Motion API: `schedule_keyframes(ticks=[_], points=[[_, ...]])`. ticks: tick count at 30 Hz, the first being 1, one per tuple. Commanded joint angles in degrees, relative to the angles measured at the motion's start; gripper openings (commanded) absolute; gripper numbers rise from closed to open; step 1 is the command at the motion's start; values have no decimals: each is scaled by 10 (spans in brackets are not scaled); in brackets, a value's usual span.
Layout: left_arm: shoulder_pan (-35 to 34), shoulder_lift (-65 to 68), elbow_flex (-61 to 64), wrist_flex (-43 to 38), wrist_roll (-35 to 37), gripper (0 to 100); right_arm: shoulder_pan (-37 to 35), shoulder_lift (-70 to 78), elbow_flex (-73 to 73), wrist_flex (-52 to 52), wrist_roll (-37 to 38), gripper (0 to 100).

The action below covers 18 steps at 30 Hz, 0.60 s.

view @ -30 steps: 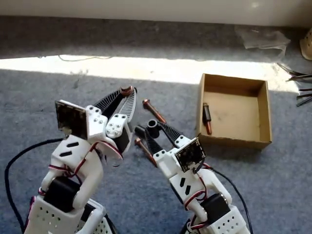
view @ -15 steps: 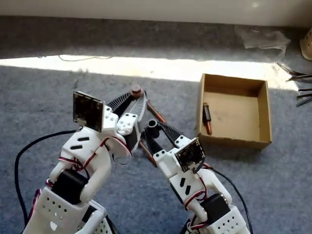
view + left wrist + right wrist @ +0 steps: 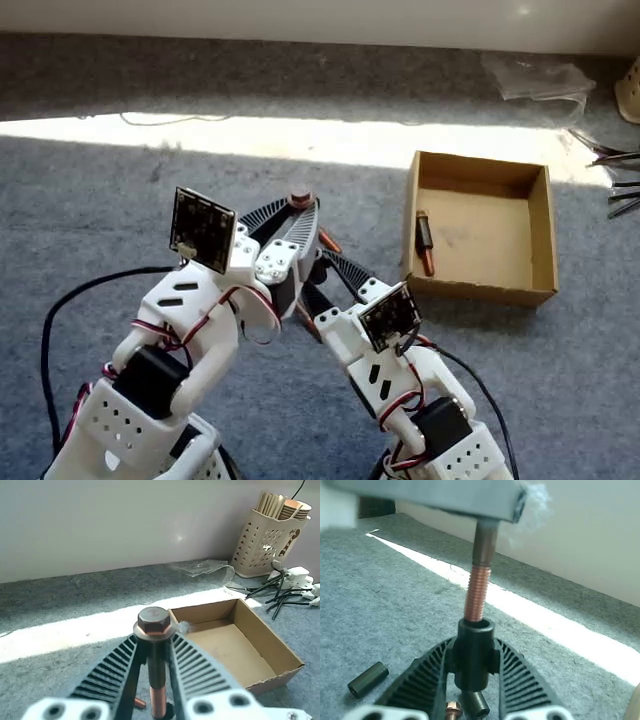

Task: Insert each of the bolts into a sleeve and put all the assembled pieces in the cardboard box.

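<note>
My left gripper (image 3: 297, 208) is shut on a copper bolt (image 3: 154, 625), held upright by its shaft with the hex head on top. Directly beneath it my right gripper (image 3: 472, 650) is shut on a black sleeve (image 3: 473, 652) standing upright. The bolt's threaded tip (image 3: 476, 597) sits right at the sleeve's open top. In the high view the left gripper covers the sleeve. The cardboard box (image 3: 540, 225) lies to the right on the carpet, with one assembled piece (image 3: 425, 243) inside by its left wall.
Loose sleeves (image 3: 368, 679) (image 3: 476, 703) and a spare bolt (image 3: 451, 709) lie on the carpet under the grippers. A basket of sticks (image 3: 270, 530), cables (image 3: 295, 587) and a plastic wrap (image 3: 200, 569) sit beyond the box.
The left arm has swung right with the bolt until it stands over the sleeve in the right gripper. The right arm has kept still.
</note>
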Motion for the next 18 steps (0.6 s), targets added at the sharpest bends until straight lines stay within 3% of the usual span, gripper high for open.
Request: schedule_keyframes(ticks=[1,18], points=[[21,0,-37,-14,15,11,-4,-10,0,-18,8,5],[17,0,10,-28,18,10,-2,-10,0,-18,8,5]])
